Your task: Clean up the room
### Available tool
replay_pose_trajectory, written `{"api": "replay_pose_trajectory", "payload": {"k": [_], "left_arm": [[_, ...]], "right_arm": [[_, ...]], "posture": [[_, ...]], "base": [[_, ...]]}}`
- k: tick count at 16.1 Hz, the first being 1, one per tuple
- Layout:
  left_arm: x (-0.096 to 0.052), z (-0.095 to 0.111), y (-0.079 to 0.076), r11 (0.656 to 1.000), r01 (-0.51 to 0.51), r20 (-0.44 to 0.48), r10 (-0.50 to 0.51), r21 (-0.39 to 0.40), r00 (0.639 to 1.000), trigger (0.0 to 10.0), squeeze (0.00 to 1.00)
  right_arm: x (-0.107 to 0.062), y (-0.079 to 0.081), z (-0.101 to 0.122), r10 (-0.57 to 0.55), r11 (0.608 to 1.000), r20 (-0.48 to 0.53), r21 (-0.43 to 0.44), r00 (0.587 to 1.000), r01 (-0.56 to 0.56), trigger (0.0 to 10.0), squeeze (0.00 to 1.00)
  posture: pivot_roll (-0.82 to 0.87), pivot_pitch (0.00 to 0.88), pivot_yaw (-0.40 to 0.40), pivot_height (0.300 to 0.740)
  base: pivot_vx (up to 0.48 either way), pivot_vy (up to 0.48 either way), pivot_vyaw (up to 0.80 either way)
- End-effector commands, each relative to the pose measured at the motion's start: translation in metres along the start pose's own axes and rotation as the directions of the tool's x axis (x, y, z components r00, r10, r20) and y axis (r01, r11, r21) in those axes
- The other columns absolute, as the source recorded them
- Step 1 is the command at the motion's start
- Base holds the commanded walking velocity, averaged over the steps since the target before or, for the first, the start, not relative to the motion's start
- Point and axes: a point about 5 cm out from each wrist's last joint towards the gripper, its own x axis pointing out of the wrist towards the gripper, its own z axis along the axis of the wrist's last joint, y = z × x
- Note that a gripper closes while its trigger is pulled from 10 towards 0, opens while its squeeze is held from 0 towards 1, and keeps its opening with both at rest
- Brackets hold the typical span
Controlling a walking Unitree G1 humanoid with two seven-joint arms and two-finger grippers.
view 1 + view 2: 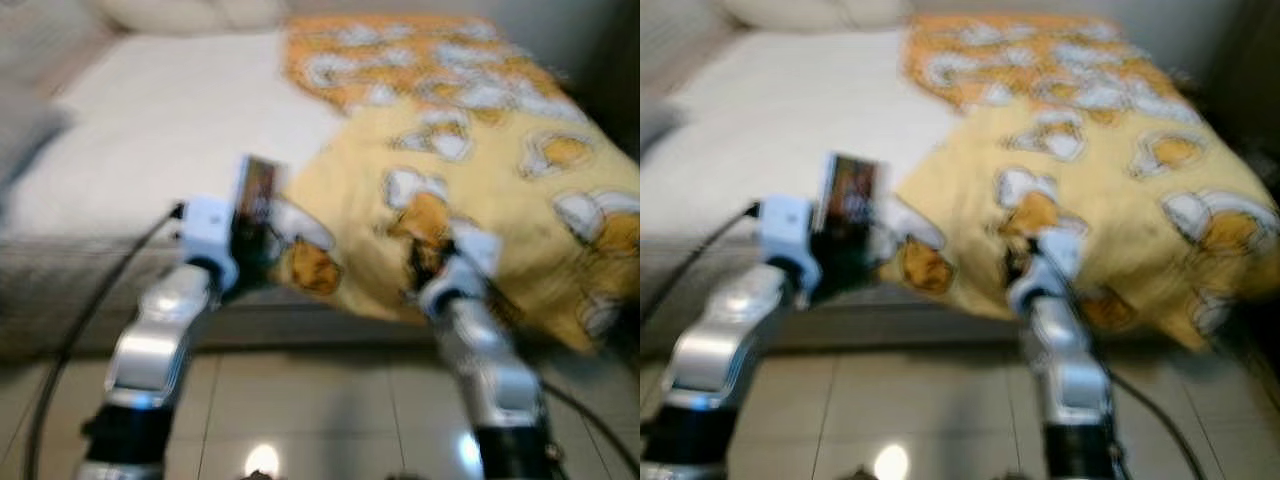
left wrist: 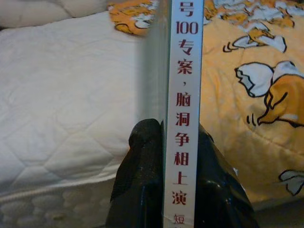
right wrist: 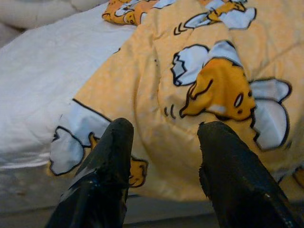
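My left gripper (image 1: 250, 245) is shut on a thin book (image 1: 256, 195), held upright on its edge at the near side of the bed. In the left wrist view the book's white spine (image 2: 185, 95) with red Chinese characters stands between the two black fingers (image 2: 140, 180). My right gripper (image 3: 164, 135) is open, with nothing between its fingers, just in front of the yellow duvet (image 1: 480, 170) with its egg-cartoon print. The duvet covers the right half of the bed and hangs over the near edge.
The white quilted mattress (image 1: 170, 130) lies bare on the left half of the bed. A pale pillow (image 1: 190, 12) lies at the head. A grey bed base (image 1: 60, 290) runs along the front, above a glossy tiled floor (image 1: 300, 420). Cables trail from both arms.
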Motion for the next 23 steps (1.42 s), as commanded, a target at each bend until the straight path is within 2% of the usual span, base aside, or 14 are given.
{"api": "replay_pose_trajectory", "payload": {"k": [1,5,7,9,11,13,18,19,21,23], "left_arm": [[0.002,0.012,-0.005,1.0,0.017,0.049,-0.017,0.005,0.999,10.0,0.0],[0.003,0.017,-0.005,0.999,0.008,0.071,-0.005,-0.043,0.997,10.0,0.0],[0.002,0.018,-0.002,1.0,0.002,0.083,-0.002,-0.01,0.997,10.0,0.0],[0.002,0.017,-0.002,1.0,0.004,0.081,-0.003,-0.01,0.997,10.0,0.0],[0.002,0.017,-0.002,1.0,0.002,0.081,-0.001,-0.015,0.997,10.0,0.0],[0.002,0.017,-0.001,1.0,0.002,0.079,-0.001,-0.014,0.997,10.0,0.0],[0.002,0.015,-0.002,1.0,0.002,0.072,-0.001,-0.01,0.997,10.0,0.0],[0.001,0.015,-0.003,1.0,0.002,0.072,-0.001,-0.01,0.997,10.0,0.0],[0.001,0.015,-0.005,1.0,0.005,0.073,-0.004,-0.011,0.997,10.0,0.0],[0.002,0.015,-0.006,1.0,0.006,0.074,-0.005,-0.009,0.997,10.0,0.0]], "right_arm": [[0.0,-0.011,0.003,-0.04,0.999,0.008,-0.014,0.999,0.04,10.0,0.0],[0.001,-0.013,0.004,-0.05,0.999,0.012,-0.012,0.999,0.05,10.0,0.0],[-0.001,-0.011,0.005,-0.043,0.999,0.025,-0.019,0.999,0.044,10.0,0.0],[-0.001,-0.011,0.005,-0.046,0.999,0.028,-0.019,0.999,0.047,10.0,0.0],[-0.001,-0.012,0.005,-0.041,0.997,0.024,-0.066,0.999,0.042,10.0,0.0],[0.0,-0.007,0.005,-0.007,0.995,0.015,-0.103,1.0,0.009,10.0,0.0],[0.0,0.003,0.003,0.066,0.993,0.008,-0.094,0.998,-0.065,10.0,0.0],[0.0,0.004,0.003,0.069,0.993,0.008,-0.095,0.998,-0.068,10.0,0.0],[0.0,-0.002,0.004,0.038,0.999,0.025,-0.033,0.999,-0.038,10.0,0.0],[0.0,-0.005,0.004,0.033,0.998,0.022,-0.049,0.999,-0.032,10.0,0.0]], "posture": [[0.03,0.0,0.035,0.74],[0.03,0.0,0.038,0.74],[0.03,0.0,0.04,0.74],[0.03,0.0,0.043,0.74],[0.03,0.0,0.044,0.74],[0.03,0.0,0.046,0.74],[0.03,0.0,0.04,0.74],[0.03,0.0,0.04,0.74],[0.03,0.0,0.035,0.74],[0.03,0.0,0.034,0.74]], "base": [[0.0,0.349,-0.8],[0.0,0.088,-0.2],[0.0,0.0,0.0],[0.0,0.0,0.0],[0.279,0.0,0.0],[0.319,0.0,0.8],[0.33,0.0,0.8],[0.326,0.0,0.8],[0.328,0.0,0.0],[0.33,0.0,0.0]]}}
